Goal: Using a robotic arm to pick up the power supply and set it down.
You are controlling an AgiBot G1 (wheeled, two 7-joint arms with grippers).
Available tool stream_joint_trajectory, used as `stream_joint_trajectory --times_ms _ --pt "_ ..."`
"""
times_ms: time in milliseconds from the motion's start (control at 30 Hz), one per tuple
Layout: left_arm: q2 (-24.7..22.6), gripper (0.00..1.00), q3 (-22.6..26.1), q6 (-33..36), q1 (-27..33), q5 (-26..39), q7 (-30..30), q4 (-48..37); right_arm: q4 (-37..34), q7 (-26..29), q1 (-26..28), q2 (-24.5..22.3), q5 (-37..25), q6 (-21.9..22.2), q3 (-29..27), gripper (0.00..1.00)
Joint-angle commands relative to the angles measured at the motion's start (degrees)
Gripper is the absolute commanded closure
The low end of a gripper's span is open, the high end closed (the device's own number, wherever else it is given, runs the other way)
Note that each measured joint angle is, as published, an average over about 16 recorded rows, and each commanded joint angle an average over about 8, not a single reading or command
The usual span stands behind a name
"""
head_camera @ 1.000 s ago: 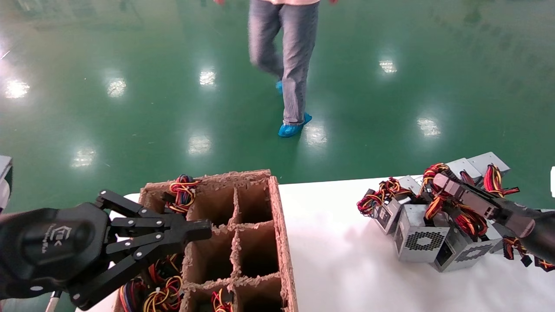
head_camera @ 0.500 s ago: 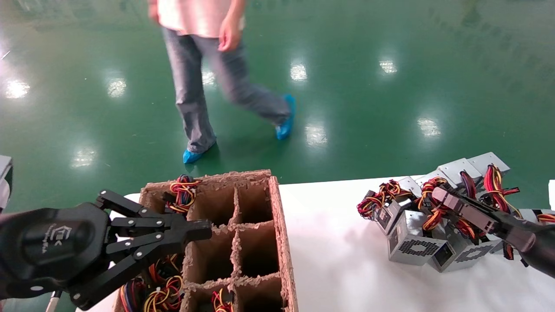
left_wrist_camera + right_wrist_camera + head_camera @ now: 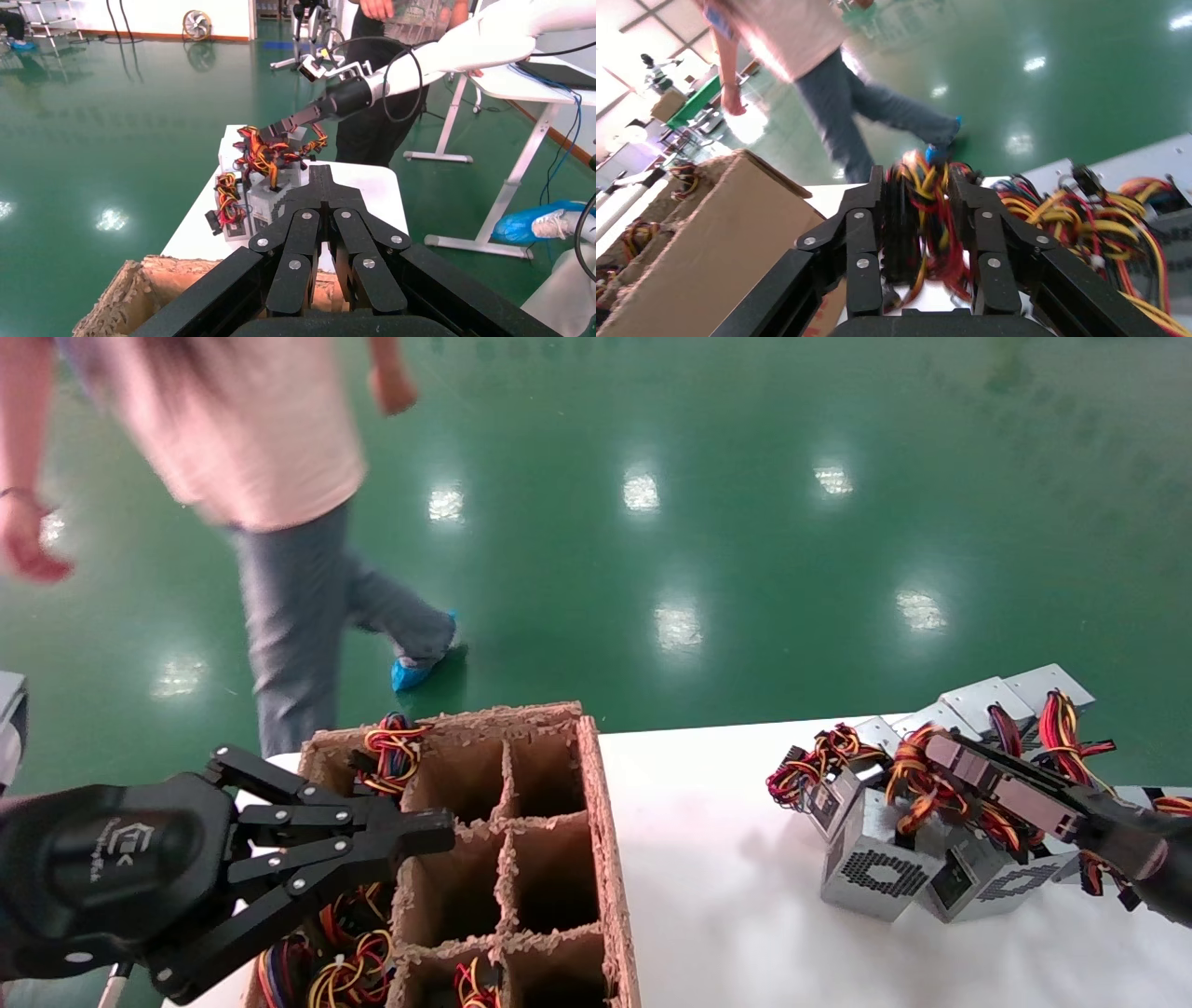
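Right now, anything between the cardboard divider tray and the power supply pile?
Nothing. In the head view only bare white table separates the cardboard tray from the power supply whose wires the right end effector is gripping.

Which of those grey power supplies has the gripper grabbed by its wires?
The right gripper is gripping the wire bundle of the frontmost power supply, tilted, its hexagon-ring vent facing the camera, at the pile's left front corner.
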State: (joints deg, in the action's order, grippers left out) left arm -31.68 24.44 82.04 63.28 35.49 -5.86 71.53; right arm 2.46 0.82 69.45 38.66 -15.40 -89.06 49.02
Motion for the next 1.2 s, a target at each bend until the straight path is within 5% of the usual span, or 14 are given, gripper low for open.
stream_joint_trajectory --times_ms 33,600,1000,1200 --pt "0.0 1.00 0.0 0.0 0.0 0.0 0.0 0.0 0.4 -0.1 0.1 -0.3 -0.1 -0.4 0.0 0.00" --pt "0.0 1.00 0.0 0.0 0.0 0.0 0.0 0.0 6.6 -2.0 0.9 -0.9 1.2 -1.4 -1.2 0.00" --pt "0.0 1.00 0.0 0.0 0.0 0.0 0.0 0.0 17.9 -0.1 -0.7 -1.4 -3.5 -0.7 -6.8 0.00" --pt "0.0 0.29 0.0 0.0 0.0 0.0 0.0 0.0 24.4 1.1 -1.5 -1.7 -6.3 -0.2 -10.0 0.00"
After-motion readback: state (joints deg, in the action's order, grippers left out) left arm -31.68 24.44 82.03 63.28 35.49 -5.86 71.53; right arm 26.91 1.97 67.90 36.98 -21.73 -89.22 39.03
